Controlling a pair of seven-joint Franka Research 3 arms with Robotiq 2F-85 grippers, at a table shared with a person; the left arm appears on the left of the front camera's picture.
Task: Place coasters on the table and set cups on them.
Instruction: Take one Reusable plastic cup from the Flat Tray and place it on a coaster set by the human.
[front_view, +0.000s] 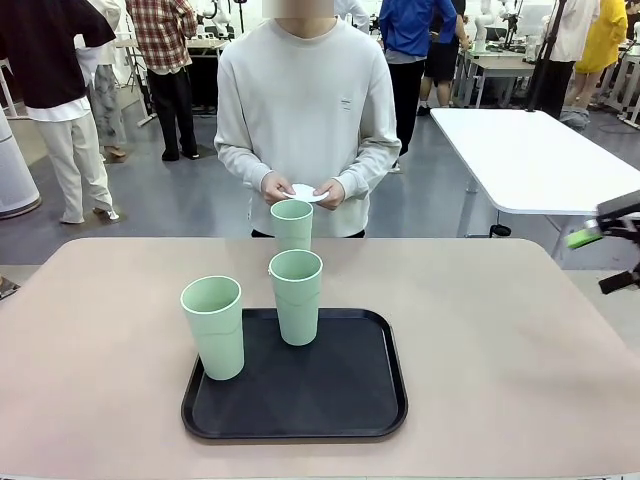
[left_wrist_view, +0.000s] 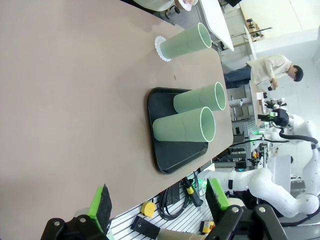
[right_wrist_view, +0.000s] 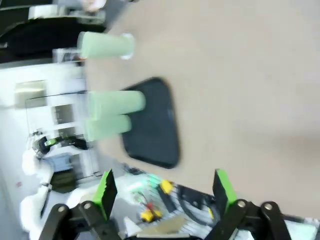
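Note:
One mint-green cup (front_view: 292, 223) stands on the beige table (front_view: 500, 340) beyond the tray, on a lacy white coaster (left_wrist_view: 161, 48). Two more cups (front_view: 213, 327) (front_view: 297, 296) stand upright on the black tray (front_view: 340, 400). At the far side, the person holds white coasters (front_view: 305, 192) in both hands. My right gripper (front_view: 605, 258) hangs open and holding nothing above the table's right edge, far from the cups. In its own wrist view, my left gripper (left_wrist_view: 159, 199) is open and holds nothing, high over the table's near side, looking at the tray (left_wrist_view: 172, 160).
A white table (front_view: 530, 150) stands behind on the right. Other people stand in the background. Wide bare tabletop lies left and right of the tray. The right wrist view is blurred; it shows the tray (right_wrist_view: 152, 125) and the cups (right_wrist_view: 115, 102).

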